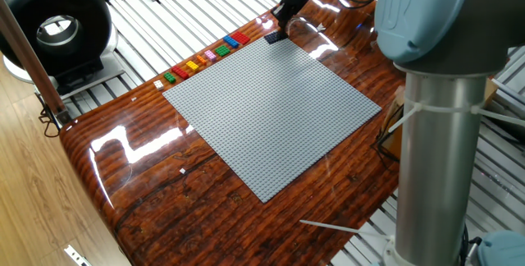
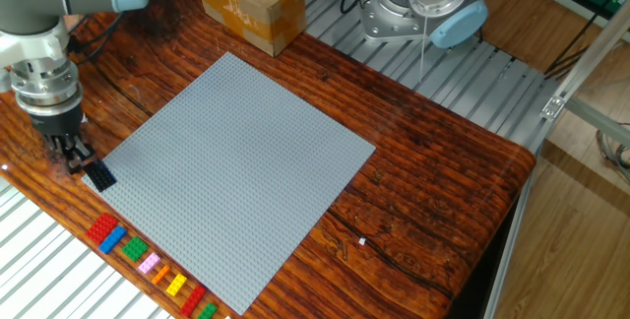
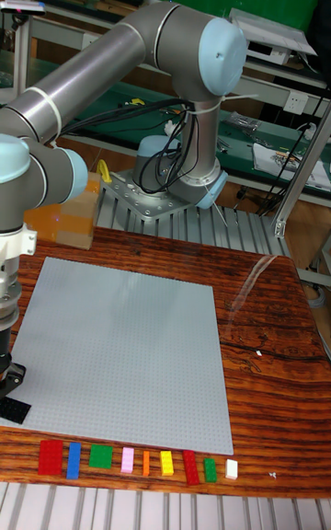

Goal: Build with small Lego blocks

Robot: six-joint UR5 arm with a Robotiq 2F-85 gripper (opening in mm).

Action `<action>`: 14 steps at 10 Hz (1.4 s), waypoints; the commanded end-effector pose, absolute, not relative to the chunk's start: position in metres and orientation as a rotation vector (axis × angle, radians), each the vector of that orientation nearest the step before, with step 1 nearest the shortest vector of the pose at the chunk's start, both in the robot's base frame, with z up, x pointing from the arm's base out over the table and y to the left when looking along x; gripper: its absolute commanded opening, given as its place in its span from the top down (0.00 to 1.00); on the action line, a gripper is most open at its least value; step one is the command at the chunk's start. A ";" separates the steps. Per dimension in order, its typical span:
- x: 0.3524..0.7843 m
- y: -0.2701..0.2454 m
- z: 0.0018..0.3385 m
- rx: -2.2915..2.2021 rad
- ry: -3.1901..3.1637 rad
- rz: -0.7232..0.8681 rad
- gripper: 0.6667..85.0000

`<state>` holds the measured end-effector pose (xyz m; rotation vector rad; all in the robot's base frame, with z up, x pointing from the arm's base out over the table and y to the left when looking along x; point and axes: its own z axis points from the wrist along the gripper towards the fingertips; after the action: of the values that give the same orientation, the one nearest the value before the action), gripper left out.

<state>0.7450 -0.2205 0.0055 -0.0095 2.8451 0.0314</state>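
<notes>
Clearly, our pincer (image 2: 75,159) sits at the corner of the grey baseplate (image 2: 236,166), fingertips right at a dark brick (image 2: 98,175) lying on that corner; we cannot tell whether it grips the brick or has let go. Beyond it, off the plate's edge, the small Lego blocks (image 3: 129,461) wait in a row on the table (image 2: 423,191), presumably as ordered stock. We read "UR" on the arm's blue joint cap.
</notes>
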 end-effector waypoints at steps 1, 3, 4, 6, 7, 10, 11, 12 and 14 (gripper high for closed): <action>0.746 -0.217 0.007 0.028 2.838 0.021 1.00; 0.746 -0.215 0.007 0.041 2.838 0.006 1.00; 0.745 -0.221 0.009 -0.010 2.844 -0.006 1.00; 0.749 -0.226 0.009 -0.040 2.831 -0.006 1.00; 0.749 -0.223 0.008 -0.018 2.827 0.012 1.00; 0.746 -0.218 0.005 0.007 2.821 0.035 1.00; 0.745 -0.217 0.004 0.018 2.821 0.041 1.00; 0.743 -0.215 0.003 0.030 2.827 0.047 1.00; 0.734 -0.212 0.001 0.060 2.856 0.062 1.00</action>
<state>0.7399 -0.2150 0.0019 0.0181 2.8429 0.0341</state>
